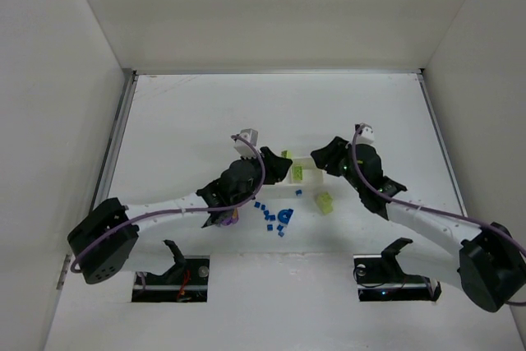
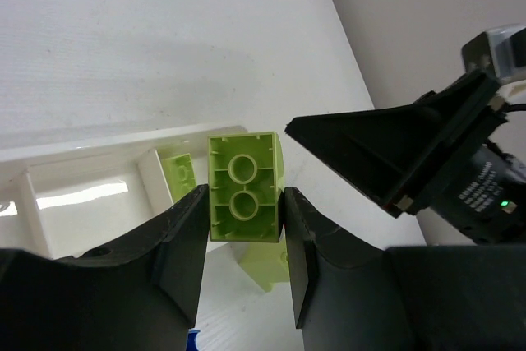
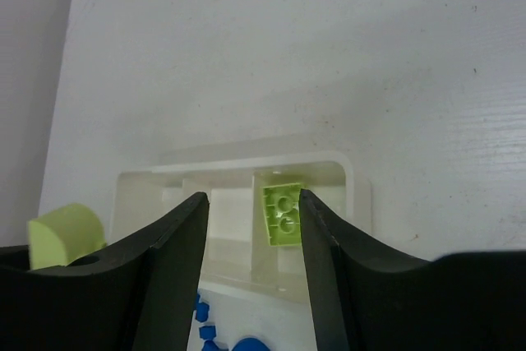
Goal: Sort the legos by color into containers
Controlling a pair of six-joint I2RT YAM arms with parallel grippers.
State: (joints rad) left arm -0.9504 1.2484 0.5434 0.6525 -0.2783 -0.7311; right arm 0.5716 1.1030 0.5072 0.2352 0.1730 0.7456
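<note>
Left gripper [image 2: 242, 203] is pinching a lime-green two-stud plastic brick [image 2: 242, 172]; it's needing centring over the white divided tray [image 2: 99, 154] before letting go. Right gripper [image 3: 251, 199] is hanging open, empty.

In the top view the tray [image 1: 307, 172] sits mid-frame on the surface [image 1: 189, 121], with the left hand [image 1: 284, 163] at its left end and the right hand [image 1: 320, 162] at its right end. A two-stud brick [image 2: 242, 188] is pinched between the left hand's fingers, by the tray's end. In the left wrist view a second brick [image 2: 179, 172] lies inside the compartment just left of it. Below the tray in the top view lies a scatter of small bricks [image 1: 267, 213], with the rounded piece [image 1: 285, 216] at its right edge and a lone piece [image 1: 325, 202] further right. A chunky piece [image 1: 227, 219] lies left of the scatter, under the left arm [image 1: 164, 211].
</note>
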